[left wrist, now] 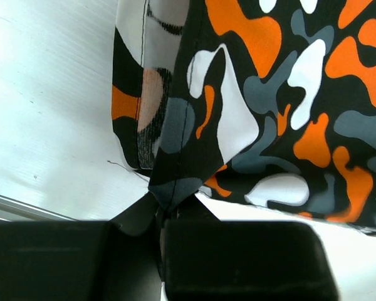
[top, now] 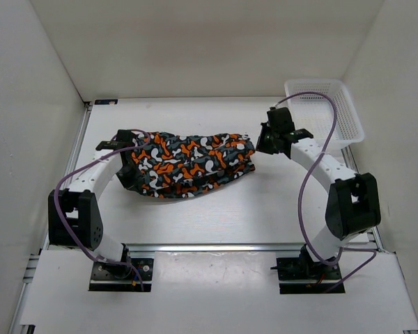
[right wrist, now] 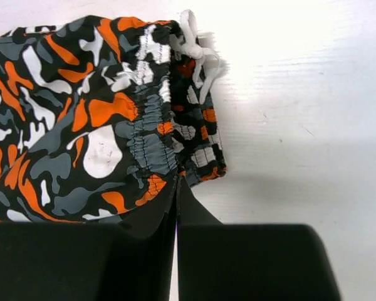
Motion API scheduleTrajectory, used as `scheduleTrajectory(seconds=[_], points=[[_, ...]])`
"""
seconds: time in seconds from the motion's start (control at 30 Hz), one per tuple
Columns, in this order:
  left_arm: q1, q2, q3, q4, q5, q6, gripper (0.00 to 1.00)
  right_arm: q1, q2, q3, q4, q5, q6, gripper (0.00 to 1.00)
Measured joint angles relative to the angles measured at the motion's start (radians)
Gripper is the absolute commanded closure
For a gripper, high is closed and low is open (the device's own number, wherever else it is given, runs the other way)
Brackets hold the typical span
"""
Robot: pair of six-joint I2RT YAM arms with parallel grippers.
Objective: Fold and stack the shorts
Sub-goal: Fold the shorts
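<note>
The shorts, camouflage-printed in orange, white, grey and black, stretch across the middle of the table between my two grippers, doubled over lengthwise. My left gripper is at their left end. In the left wrist view it is shut on a pointed corner of the shorts, the rest of them spreading away above. My right gripper is at their right end. In the right wrist view it is shut on nothing, above the gathered elastic waistband of the shorts, beside the white drawstring.
A white mesh basket stands at the back right corner, just behind the right arm. White walls close in the table on the left, back and right. A metal rail runs along the near edge.
</note>
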Motion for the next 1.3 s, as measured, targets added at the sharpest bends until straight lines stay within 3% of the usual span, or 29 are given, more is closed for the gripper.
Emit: scheduleTrajectory(seconds=[0.13,0.33,0.37,0.43,0.47,0.5,0.57,0.67,0.73,0.8,0.83,0.93,1.1,1.3], points=[[-0.001,0.000,0.000,0.000,0.000,0.000,0.90,-0.007,0.006,-0.027,0.006,0.025,-0.004,1.00],[-0.001,0.000,-0.007,0.007,0.000,-0.003,0.90,-0.020,0.182,-0.031,0.004,0.042,-0.018,1.00],[-0.001,0.000,-0.012,0.008,0.000,-0.003,0.85,-0.021,0.201,-0.031,0.000,0.043,-0.019,1.00],[-0.001,0.001,-0.024,0.008,0.003,-0.001,0.62,-0.021,0.217,-0.033,-0.007,0.041,-0.021,1.00],[-0.001,0.000,-0.029,0.007,0.008,0.003,0.26,-0.021,0.216,-0.033,-0.010,0.040,-0.021,0.97],[-0.001,0.001,-0.029,0.002,0.014,0.008,0.15,-0.021,0.209,-0.029,-0.014,0.041,-0.021,0.94],[-0.001,0.000,-0.027,-0.004,0.021,0.012,0.00,-0.017,0.195,-0.004,-0.038,0.045,-0.022,0.78],[0.000,-0.003,0.007,-0.039,0.016,0.012,0.00,-0.004,0.162,0.069,-0.074,0.057,-0.028,0.55],[0.006,-0.011,0.069,-0.068,0.011,0.013,0.03,0.013,0.142,0.129,-0.083,0.059,-0.035,0.48],[0.011,-0.019,0.146,-0.071,0.010,0.013,0.14,0.031,0.142,0.202,-0.088,0.044,-0.044,0.48],[0.013,-0.020,0.188,-0.070,0.010,0.015,0.32,0.038,0.154,0.245,-0.095,0.032,-0.048,0.49],[0.018,0.013,0.291,-0.043,0.010,0.017,0.48,0.057,0.234,0.382,-0.105,-0.015,-0.054,0.59],[0.015,0.230,0.402,0.009,0.024,0.027,0.50,0.069,0.406,0.466,-0.110,-0.084,-0.051,0.65],[0.008,0.443,0.396,0.019,0.049,0.034,0.48,0.071,0.478,0.357,-0.156,-0.037,-0.022,0.69]])
